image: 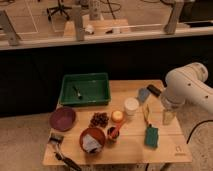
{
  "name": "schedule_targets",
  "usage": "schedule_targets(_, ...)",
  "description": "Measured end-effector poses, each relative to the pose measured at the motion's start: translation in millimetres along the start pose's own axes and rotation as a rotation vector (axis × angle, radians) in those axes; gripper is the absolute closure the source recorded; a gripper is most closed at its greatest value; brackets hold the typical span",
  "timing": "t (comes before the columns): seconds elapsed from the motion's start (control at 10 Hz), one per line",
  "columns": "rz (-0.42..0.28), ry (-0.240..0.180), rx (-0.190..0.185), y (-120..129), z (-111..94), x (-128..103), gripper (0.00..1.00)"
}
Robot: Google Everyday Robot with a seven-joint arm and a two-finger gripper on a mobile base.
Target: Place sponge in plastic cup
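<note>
The dark green sponge (151, 136) lies flat on the wooden table (131, 149), near the front right. The white plastic cup (131, 106) stands upright in the middle of the table, behind and to the left of the sponge. My gripper (169, 116) hangs from the white arm (187, 89) over the table's right edge. It is to the right of both the cup and the sponge, above the table, and touches neither. A blue-grey flat piece (143, 94) lies behind the cup.
A green tray (85, 90) sits at the back left. A purple plate (62, 118), a red bowl (93, 139), a dark cluster of grapes (100, 119), an orange item (117, 116) and a brush (57, 141) fill the front left. A black object (153, 90) lies at the back right.
</note>
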Motion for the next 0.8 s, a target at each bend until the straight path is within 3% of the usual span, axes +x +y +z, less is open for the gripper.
schedule_targets(0.1, -0.031, 0.014, 0.028, -2.1, 2.3, 1.0, 0.2)
schedule_targets(0.2, -0.129, 0.022, 0.068, -4.3, 6.9, 3.8, 0.2)
schedule_targets(0.4, -0.33, -0.064, 0.119, -4.1, 16.4, 9.9, 0.2)
schedule_targets(0.5, -0.434, -0.134, 0.137, -0.3, 20.3, 14.6, 0.2)
schedule_targets(0.6, -0.582, -0.197, 0.146, 2.6, 24.6, 15.0, 0.2)
schedule_targets(0.8, -0.797, -0.225, 0.094, 7.8, 37.1, 15.9, 0.2)
